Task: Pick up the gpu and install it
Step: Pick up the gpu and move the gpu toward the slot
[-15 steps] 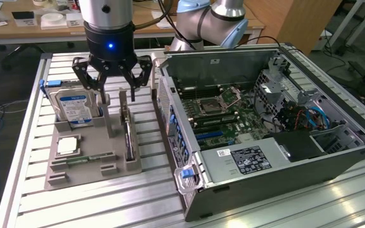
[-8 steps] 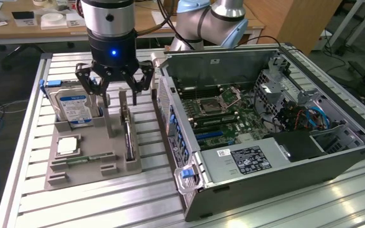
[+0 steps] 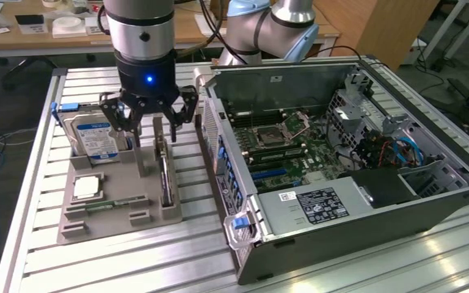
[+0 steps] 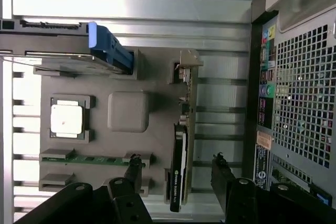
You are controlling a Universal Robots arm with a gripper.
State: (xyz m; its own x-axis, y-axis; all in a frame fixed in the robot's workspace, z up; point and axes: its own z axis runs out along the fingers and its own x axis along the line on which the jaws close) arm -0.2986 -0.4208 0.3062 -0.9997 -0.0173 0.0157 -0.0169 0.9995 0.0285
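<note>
Workspace at the approach to the card, listed from largest item to smallest.

Slotted table: bare rails lie open on the exterior view's left and near side, so we judge room for a retreat ample there.

Computer case: it lies on its side, open face up, and its perforated rear wall stands just beside the grey fixture tray. We take this wall as the main obstacle, since a card carried low across it could strike the rim. Inside, the boxy power supply fills one end and narrows the way down to the board.

Hard drive: it stands upright in the tray, near one finger. A descent drifting that way could clip its upper edge.

Gpu: it stands on edge in its tray slot, between the hard drive and the case, with the silvery bracket at the end farther from the exterior camera. Being thin and upright, it could tilt or jam if the jaws closed off-centre, or slip if they caught only the dark shroud.

Gripper: it is spread wide and holds nothing, poised over the card with one finger on each flank. We judge that it touches neither face.

Memory stick: it lies low in the tray, with one end near the line of a finger. A deep descent could press on it.

Processor: it sits well apart from the fingers.
</note>
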